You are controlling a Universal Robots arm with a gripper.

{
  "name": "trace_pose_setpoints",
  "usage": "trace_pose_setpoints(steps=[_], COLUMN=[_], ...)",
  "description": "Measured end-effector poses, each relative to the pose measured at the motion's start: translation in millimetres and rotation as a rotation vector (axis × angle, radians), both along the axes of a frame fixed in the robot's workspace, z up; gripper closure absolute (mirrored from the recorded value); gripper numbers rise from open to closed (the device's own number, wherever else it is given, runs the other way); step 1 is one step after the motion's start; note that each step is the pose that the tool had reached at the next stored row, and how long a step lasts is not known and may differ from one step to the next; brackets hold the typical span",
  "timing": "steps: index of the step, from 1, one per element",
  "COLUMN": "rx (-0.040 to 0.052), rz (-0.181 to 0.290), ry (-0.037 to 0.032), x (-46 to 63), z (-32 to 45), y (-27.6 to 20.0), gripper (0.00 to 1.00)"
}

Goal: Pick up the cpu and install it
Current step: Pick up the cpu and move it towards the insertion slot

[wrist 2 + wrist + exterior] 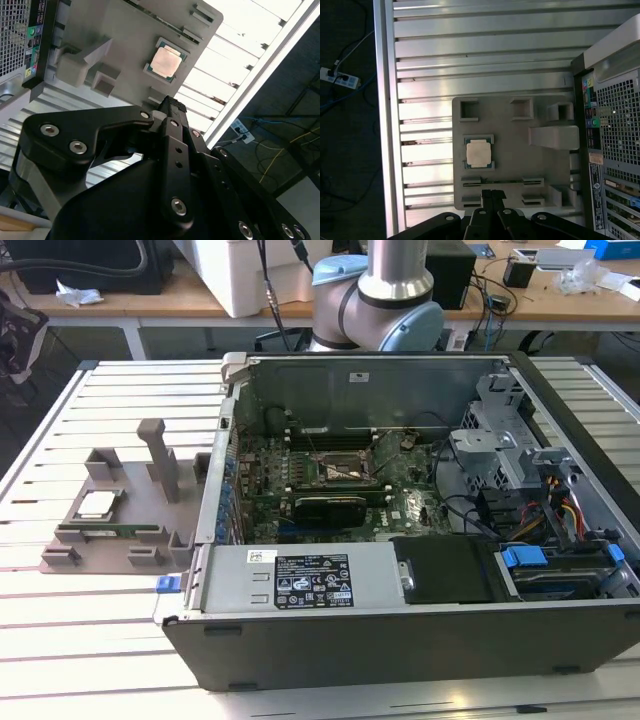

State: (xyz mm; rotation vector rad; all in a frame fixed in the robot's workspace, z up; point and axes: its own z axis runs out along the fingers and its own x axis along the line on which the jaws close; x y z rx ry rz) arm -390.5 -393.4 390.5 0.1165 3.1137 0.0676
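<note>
Three times located the cpu [97,504], once per view; found it lying flat, metal top up, in a square recess of the grey holder [110,552]; placed that holder on the slatted table [80,640], just beside the computer case [400,612] on the exterior view's left.

From the exterior view, logged the case lying open with the motherboard exposed; noted the black-framed socket [345,468] near the board's middle, well apart from the cpu; saw the arm [385,290] rising behind the case's far wall.

From the first wrist view, looked straight down on the holder; recorded the cpu [479,152] square-on, and the gripper [493,193] above the holder's near edge, clear of the chip; found the fingertips [487,194] pressed together with nothing between them.

From the second wrist view, gained a slanted look along the gripper [172,104]; confirmed the jaws closed and empty, pointing towards the cpu [166,62] with bare holder surface between; cannot tell the height above the holder.

In both wrist views, picked up a power strip [339,77] with cables on the floor beyond the table's edge, and the case's rear ports next to the holder.
</note>
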Motion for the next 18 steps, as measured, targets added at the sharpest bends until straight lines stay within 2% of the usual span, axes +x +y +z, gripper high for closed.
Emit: trace_pose_setpoints(steps=[5, 6, 7, 8, 10, 13, 18], rx=[0.0, 0.0, 0.0, -0.0002, -0.001, -0.0011, -0.0011], rz=[0.0, 0.0, 0.0, 0.0, 0.0, 0.0, 0.0], ry=[0.0, 0.0, 0.0, -0.0001, 0.0001, 0.0007, 0.002], x=[-0.1, -0.2, -0.2, -0.2, -0.3, -0.3, -0.2], z=[0.0, 0.0, 0.0, 0.0, -0.4, -5.1, -13.3], y=[0.0, 0.0, 0.0, 0.0, 0.0, 0.4, 3.8], gripper=[0.58, 0.58, 0.46, 0.4, 0.4, 0.4, 0.4])
